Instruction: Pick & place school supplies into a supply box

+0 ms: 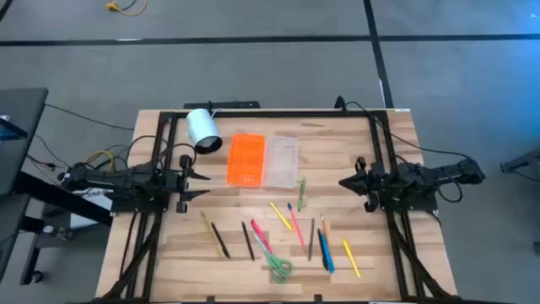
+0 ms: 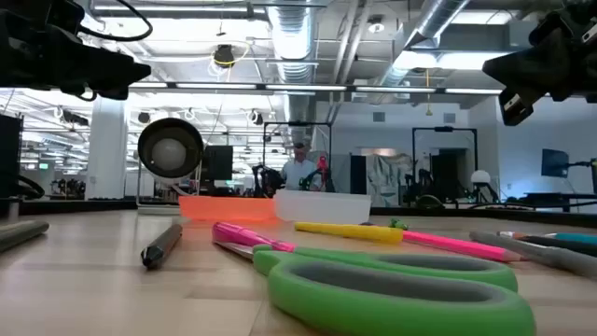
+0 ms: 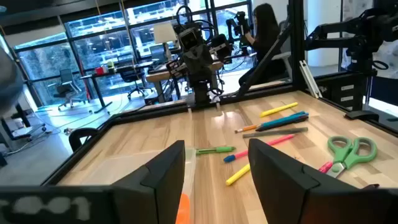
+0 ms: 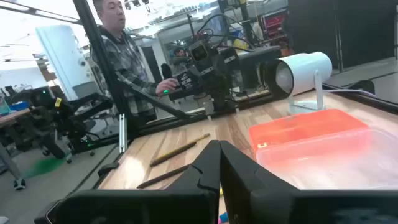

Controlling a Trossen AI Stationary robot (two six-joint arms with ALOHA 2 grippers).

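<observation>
The supply box lies open at the table's middle, orange lid (image 1: 246,159) beside clear tray (image 1: 282,160), both flat on the wood. Pencils and pens (image 1: 297,221) lie scattered on the near half, with green-handled scissors (image 1: 278,268) nearest the edge; the scissors (image 2: 392,289) fill the low view's foreground. My left gripper (image 1: 192,181) hovers open just left of the orange lid, touching nothing; its fingers stand wide apart in its wrist view (image 3: 214,155). My right gripper (image 1: 344,181) hovers shut to the right of the tray, its fingers together (image 4: 219,149), facing the box (image 4: 308,130).
A white cylinder (image 1: 202,129) on a small stand sits at the far left of the box. Black frame rails (image 1: 278,112) run along the table's far edge and sides. Bare wood lies between the two grippers and the pens. A person (image 4: 118,37) stands beyond the table.
</observation>
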